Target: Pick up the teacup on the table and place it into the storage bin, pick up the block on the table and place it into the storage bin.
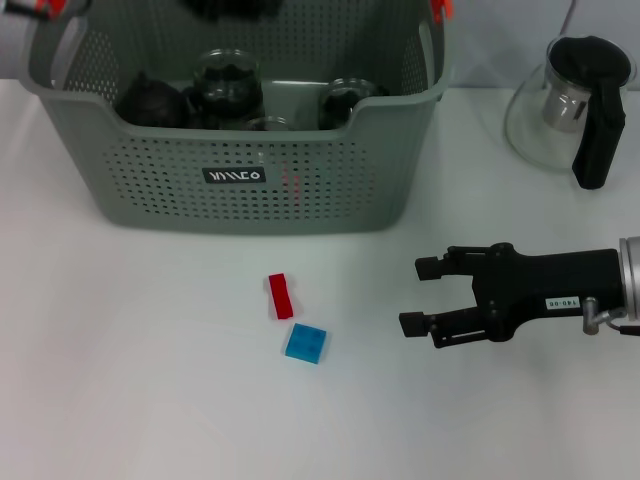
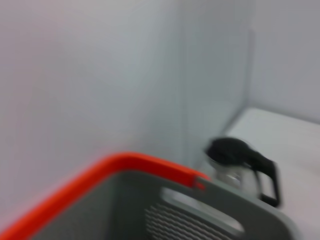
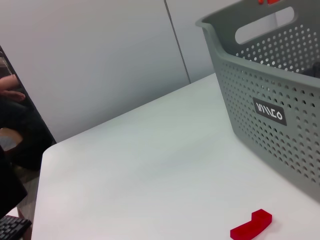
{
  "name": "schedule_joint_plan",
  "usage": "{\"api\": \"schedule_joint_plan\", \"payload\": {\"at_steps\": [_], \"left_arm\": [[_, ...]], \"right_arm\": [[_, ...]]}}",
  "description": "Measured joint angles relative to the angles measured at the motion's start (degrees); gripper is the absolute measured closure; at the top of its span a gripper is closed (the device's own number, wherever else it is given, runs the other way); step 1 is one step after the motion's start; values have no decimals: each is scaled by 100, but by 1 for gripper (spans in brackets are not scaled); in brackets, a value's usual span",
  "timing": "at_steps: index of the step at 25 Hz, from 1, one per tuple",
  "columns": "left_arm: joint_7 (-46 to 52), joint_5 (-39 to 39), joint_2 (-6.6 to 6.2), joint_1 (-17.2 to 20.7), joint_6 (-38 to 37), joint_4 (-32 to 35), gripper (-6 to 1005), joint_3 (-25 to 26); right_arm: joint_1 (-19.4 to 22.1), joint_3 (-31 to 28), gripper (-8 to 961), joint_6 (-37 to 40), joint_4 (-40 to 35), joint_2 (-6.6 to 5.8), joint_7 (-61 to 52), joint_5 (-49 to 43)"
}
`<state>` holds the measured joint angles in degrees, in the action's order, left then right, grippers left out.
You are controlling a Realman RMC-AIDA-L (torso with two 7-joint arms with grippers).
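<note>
On the white surface (image 1: 140, 380) stand one storage bin (image 1: 240, 180), one glass teapot (image 1: 580, 105), and two small blocks. Toward the far side of the surface, the storage bin is a large grey-green plastic basket with walls pierced by rows of small round holes, a dipped front rim, orange clips at its handles, and a small black label with white letters on its front wall. Inside it lie several dark and glass items, teacups among them as far as can be told; their exact number is unclear.

Near the bin's front wall, on the bare surface, lies one red block (image 1: 280, 296), a narrow oblong. Just beside it, nearer the robot, lies one blue block (image 1: 306, 343), a flat square. The two are close together but not clearly touching.

One gripper shows clearly in the head view: the right gripper (image 1: 425, 296), black, reaching in from the right side, level with the blocks and well apart from them. Its jaws stand open and hold nothing.

At the far right, the teapot, with a black lid and black handle, stands beside the bin.

The left gripper shows only as a dark blur at the top edge of the head view; its wrist camera looks at the bin's orange rim and the teapot beyond.
</note>
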<state>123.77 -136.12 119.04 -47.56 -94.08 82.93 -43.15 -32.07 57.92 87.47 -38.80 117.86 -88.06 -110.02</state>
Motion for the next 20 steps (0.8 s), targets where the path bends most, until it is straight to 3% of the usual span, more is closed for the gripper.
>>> {"api": "schedule_joint_plan", "payload": {"at_steps": [3, 4, 9, 18, 20], "left_arm": [[-4, 7, -81, -113, 491, -357, 572, -34], [-27, -5, -159, -281, 1009, -848, 571, -80], [48, -122, -261, -492, 1843, -1645, 566, -323], [189, -323, -266, -491, 2564, -1964, 557, -544], [201, -323, -275, -465, 2538, -1827, 475, -519]], "right_arm": [[5, 0, 28, 18, -12, -2, -1, -2], [6, 0, 29, 32, -16, -4, -5, -2], [-2, 8, 29, 51, -1, -33, -16, -3], [15, 5, 29, 51, 15, -44, -2, -2], [18, 5, 29, 51, 9, -46, 1, -2]]}}
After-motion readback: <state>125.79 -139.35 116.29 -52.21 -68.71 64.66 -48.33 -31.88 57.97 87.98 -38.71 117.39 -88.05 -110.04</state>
